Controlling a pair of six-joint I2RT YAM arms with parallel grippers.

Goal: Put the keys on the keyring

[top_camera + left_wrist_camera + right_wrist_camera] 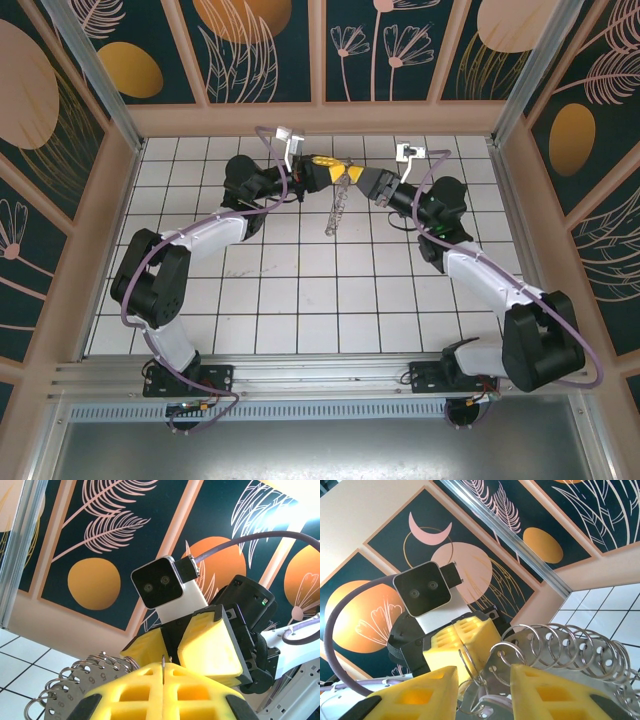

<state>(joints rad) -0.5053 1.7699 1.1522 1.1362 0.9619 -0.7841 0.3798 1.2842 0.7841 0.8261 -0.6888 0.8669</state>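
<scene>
Left fingers (322, 163) and right fingers (362, 180) meet at the keyring (336, 208) hanging between them

White-tiled floor (300, 290) w/ dark grout sat enclosed by teal wall panels (250, 40) bearing orange discs & pink botanical prints, trimmed in peach; an aluminium rail (320, 375) ran along the near edge. Lighting was bright, even.
</scene>
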